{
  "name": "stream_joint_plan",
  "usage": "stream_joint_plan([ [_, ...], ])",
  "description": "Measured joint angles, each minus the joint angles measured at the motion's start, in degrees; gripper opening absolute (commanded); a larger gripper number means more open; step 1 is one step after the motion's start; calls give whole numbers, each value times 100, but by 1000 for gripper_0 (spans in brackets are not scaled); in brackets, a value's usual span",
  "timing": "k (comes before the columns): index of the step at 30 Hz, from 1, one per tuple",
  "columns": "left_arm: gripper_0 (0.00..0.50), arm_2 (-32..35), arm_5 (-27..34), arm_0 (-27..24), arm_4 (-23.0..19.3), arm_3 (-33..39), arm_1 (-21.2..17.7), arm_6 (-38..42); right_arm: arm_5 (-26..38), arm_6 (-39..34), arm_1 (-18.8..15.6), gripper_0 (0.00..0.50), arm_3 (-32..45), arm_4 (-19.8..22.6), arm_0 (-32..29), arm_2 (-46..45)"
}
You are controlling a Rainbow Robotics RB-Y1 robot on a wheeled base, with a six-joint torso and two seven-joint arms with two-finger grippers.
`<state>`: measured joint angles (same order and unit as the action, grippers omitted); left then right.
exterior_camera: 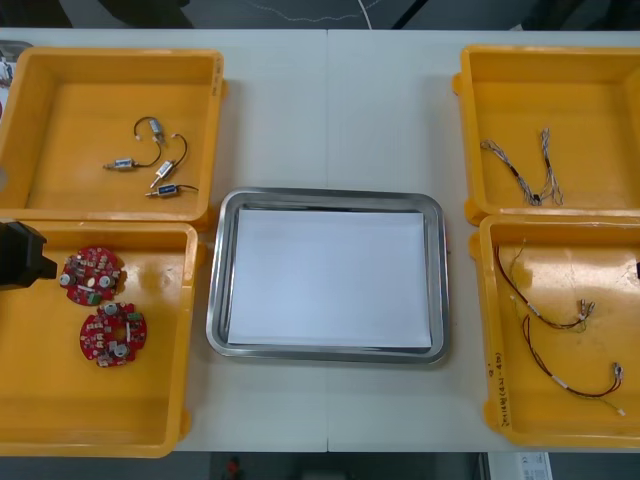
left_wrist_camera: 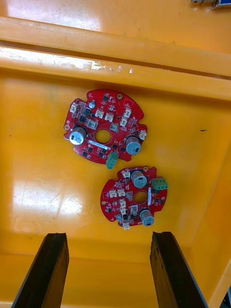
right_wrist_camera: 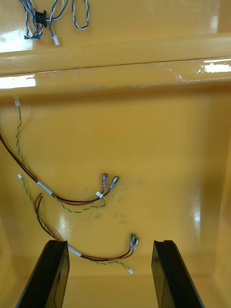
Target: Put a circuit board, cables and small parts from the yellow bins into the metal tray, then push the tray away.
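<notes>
Two round red circuit boards (exterior_camera: 92, 276) (exterior_camera: 113, 334) lie in the near left yellow bin (exterior_camera: 100, 432). My left gripper (left_wrist_camera: 109, 237) hangs open above that bin, and its black body (exterior_camera: 20, 256) shows at the bin's left side. The nearer board (left_wrist_camera: 134, 196) lies just beyond its fingers, the other board (left_wrist_camera: 105, 126) farther on. My right gripper (right_wrist_camera: 109, 243) is open over the near right bin (exterior_camera: 505, 400). A red and yellow cable (right_wrist_camera: 101, 255) has its metal ends between the fingertips, and a second such cable (right_wrist_camera: 72, 197) lies beyond. The metal tray (exterior_camera: 326, 200), white inside, holds nothing.
The far left bin (exterior_camera: 60, 70) holds several small metal parts (exterior_camera: 160, 170). The far right bin (exterior_camera: 480, 100) holds twisted blue and white cables (exterior_camera: 530, 175), which also show past the bin walls as blue and white cables (right_wrist_camera: 53, 14). Bare table lies beyond the tray.
</notes>
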<state>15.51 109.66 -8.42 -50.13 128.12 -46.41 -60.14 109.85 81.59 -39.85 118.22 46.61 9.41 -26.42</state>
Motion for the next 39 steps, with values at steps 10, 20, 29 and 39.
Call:
stream_joint_plan([
  [10,500,-1,0,3,0,-1,2,0,0,0,-30,500,-12,-1,0,0],
  [20,500,-7,0,163,-6,-5,20,0,0,0,-177,500,-13,11,-228,1],
  [29,500,-76,-489,173,37,-120,20,0,-11,4,-208,500,60,509,-575,2],
  [39,500,-722,-1590,174,404,-696,20,-4,-875,80,-408,500,601,637,-1397,103],
])
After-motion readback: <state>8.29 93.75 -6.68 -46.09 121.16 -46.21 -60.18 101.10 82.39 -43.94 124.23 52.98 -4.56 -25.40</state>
